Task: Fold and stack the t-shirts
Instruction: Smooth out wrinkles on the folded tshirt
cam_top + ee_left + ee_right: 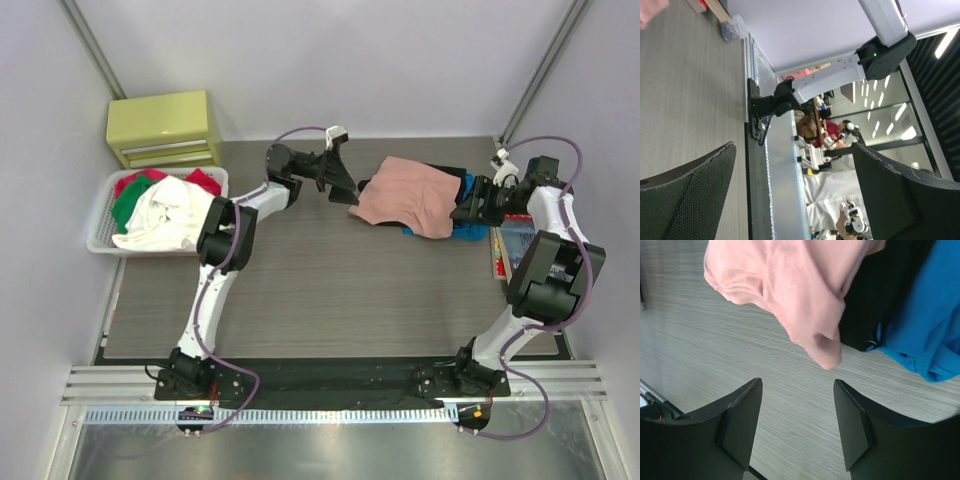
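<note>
A salmon-pink t-shirt (408, 192) lies folded at the back of the table on top of a black t-shirt (446, 172). My left gripper (341, 188) hangs open just off the pink shirt's left edge and touches nothing. In the left wrist view the gripper (794, 147) faces sideways toward the table's front rail, and only a pink corner (650, 11) shows. My right gripper (463, 208) sits at the pile's right side. The right wrist view shows this gripper (797, 382) open over bare table, with a hanging pink fold (790, 285) and black cloth (880, 295) just beyond the fingertips.
A blue garment (925, 330) lies under the pile at its right (470, 232). A white basket (104, 212) of red, green and white clothes stands at the left, with a yellow-green drawer unit (165, 128) behind it. Flat printed items (515, 240) lie at the table's right edge.
</note>
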{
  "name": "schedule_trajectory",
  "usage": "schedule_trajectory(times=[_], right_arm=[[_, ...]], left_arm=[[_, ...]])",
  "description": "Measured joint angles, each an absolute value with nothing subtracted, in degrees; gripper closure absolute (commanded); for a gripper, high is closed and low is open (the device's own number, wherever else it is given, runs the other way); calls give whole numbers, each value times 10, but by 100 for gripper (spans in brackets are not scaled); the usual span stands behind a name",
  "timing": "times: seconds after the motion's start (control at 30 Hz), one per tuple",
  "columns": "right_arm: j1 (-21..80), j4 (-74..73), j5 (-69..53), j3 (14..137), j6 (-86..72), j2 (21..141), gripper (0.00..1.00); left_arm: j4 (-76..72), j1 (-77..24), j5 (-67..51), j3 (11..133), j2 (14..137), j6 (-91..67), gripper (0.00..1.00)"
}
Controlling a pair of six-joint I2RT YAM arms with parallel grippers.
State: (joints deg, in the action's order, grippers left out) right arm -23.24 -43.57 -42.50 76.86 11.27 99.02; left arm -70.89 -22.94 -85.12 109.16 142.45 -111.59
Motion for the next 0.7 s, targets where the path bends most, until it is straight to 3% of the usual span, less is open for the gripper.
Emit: schedule_trajectory(times=[0.7], right_arm=[[-183, -430, -420, 733, 150, 965, 34]], left_arm=[[-741, -231, -855, 1090, 1435, -1144, 0]])
